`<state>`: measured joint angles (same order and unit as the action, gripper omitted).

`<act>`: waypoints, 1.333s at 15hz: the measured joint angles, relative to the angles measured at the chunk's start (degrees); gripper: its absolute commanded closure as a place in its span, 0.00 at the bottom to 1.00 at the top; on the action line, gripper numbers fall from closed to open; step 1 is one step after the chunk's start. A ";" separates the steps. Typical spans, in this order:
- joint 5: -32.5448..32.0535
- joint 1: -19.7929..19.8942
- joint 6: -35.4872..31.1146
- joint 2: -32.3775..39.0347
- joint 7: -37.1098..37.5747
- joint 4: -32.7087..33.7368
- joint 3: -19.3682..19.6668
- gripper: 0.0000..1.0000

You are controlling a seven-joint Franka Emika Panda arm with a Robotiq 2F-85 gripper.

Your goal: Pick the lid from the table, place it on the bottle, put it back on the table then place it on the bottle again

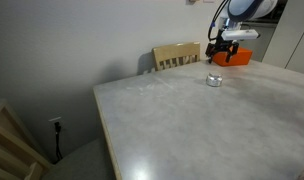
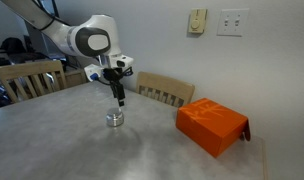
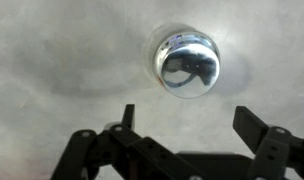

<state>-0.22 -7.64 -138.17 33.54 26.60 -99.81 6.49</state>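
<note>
jaws stand wide apart, gripping nothing, with the gripper (image 2: 119, 99) hanging just above the bottle (image 2: 115, 118) on the table (image 2: 72, 150). the lid (image 3: 189, 62) sits atop the bottle, shiny in the wrist view. well to the right lies an orange box (image 2: 212, 125).

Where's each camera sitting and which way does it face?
Exterior view: off the table's corner, looking across it; arm and gripper far off.
Exterior view: well above tabletop height, facing the wall; arm, gripper above the bottle.
Wrist view: straight down on the bottle; open gripper at bottom.
Shared: all three show the bottle.
</note>
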 measured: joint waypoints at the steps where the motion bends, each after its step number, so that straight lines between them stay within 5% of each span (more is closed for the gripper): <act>1: 0.00 0.00 -0.01 -1.19 0.00 -0.59 0.01 0.00; 10: 0.02 -0.19 -0.11 -5.52 -0.11 -2.55 -1.63 0.00; 20: -0.02 -1.58 -0.06 0.04 -0.59 -2.29 -3.96 0.00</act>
<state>-0.24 -9.23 -138.23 33.57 26.00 -102.10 2.53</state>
